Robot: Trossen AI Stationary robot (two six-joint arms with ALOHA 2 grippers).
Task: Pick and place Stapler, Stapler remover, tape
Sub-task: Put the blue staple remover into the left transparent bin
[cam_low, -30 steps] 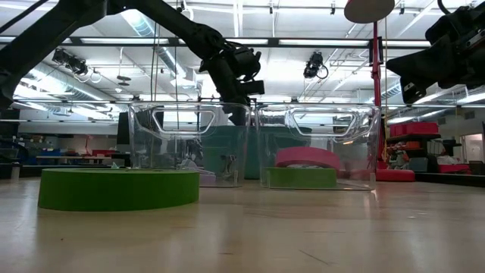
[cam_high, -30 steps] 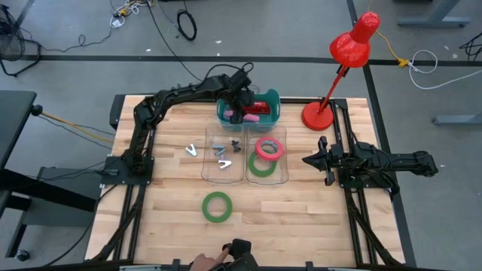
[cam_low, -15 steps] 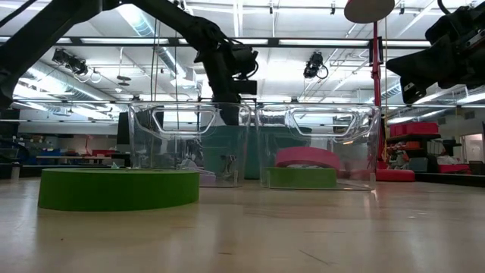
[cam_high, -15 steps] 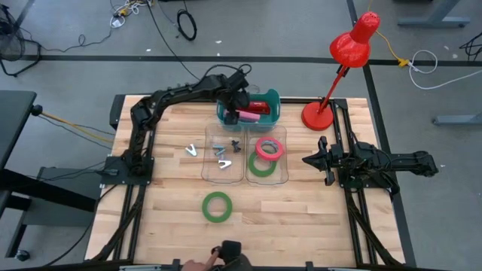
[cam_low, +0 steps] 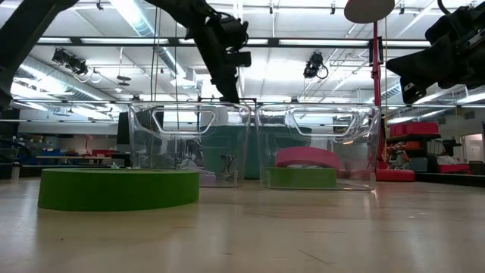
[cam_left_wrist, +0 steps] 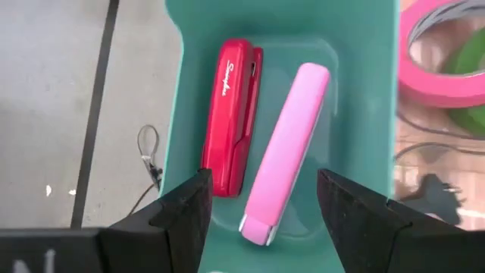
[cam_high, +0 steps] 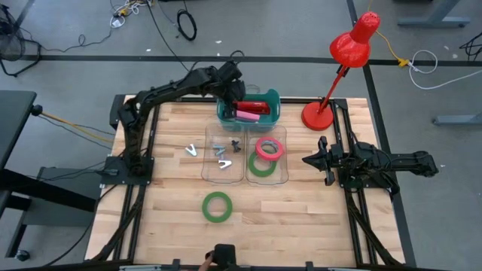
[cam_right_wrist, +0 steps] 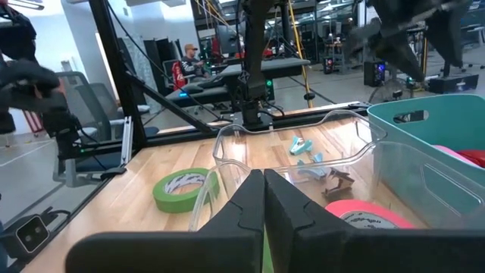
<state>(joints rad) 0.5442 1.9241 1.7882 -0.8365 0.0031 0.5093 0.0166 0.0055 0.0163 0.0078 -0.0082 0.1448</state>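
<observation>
Now your left gripper point(cam_left_wrist: 261, 199) hangs spread and empty over the teal bin point(cam_left_wrist: 364, 114), where the pink stapler point(cam_left_wrist: 286, 152) lies directly below, its long axis running between the fingers.

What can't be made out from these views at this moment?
- Small items in the left clear plastic bin: too small in the high view, blurred through the wall in the low view.
- Left claw in the high view: hidden by its own arm above the teal tray.
</observation>
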